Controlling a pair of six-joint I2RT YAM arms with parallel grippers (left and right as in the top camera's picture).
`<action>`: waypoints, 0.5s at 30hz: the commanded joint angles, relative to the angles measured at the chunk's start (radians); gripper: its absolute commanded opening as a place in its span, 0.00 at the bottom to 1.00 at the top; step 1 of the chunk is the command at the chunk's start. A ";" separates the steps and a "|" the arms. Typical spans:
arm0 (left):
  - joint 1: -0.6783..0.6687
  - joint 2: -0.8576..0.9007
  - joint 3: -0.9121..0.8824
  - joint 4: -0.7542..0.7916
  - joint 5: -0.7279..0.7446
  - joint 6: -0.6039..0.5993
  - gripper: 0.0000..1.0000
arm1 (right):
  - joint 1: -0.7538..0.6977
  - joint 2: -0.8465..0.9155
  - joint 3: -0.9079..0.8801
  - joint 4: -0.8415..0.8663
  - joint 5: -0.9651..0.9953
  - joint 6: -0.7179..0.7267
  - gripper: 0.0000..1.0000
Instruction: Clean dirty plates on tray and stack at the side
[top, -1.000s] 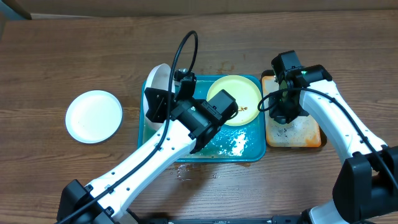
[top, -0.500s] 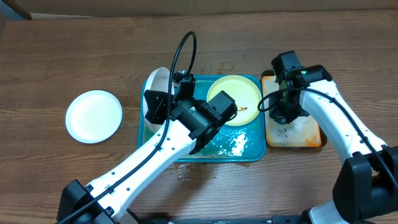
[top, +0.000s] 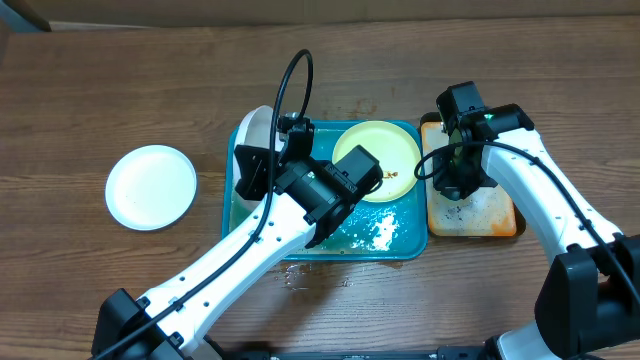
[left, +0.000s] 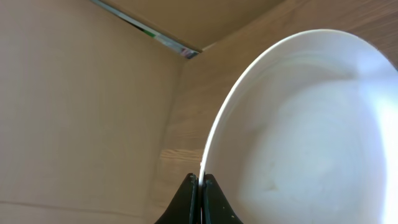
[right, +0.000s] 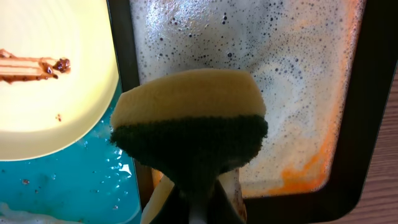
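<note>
3 small round plates are seen. 1 white plate (top: 151, 187) lies flat, well left of the tray (top: 410, 238) and outside it. A 2nd white plate (left: 298, 124) is held tilted on edge over the tray's left end, its rim pinched by the left gripper (left: 200, 182). The yellow-green plate (top: 376, 160) lies flat in the tray's back right part and is marked by a brown smear (right: 34, 64). The teal tray is spotted with foam (top: 378, 232).
</note>
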 joint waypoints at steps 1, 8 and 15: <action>0.013 -0.018 0.021 -0.006 0.031 -0.004 0.04 | -0.002 -0.002 0.007 0.003 0.000 0.004 0.04; 0.119 -0.019 0.024 -0.008 0.154 -0.026 0.04 | -0.002 -0.002 0.007 -0.005 0.000 0.003 0.04; 0.323 -0.021 0.028 0.004 0.385 0.021 0.04 | -0.002 -0.002 0.007 -0.004 0.000 0.003 0.04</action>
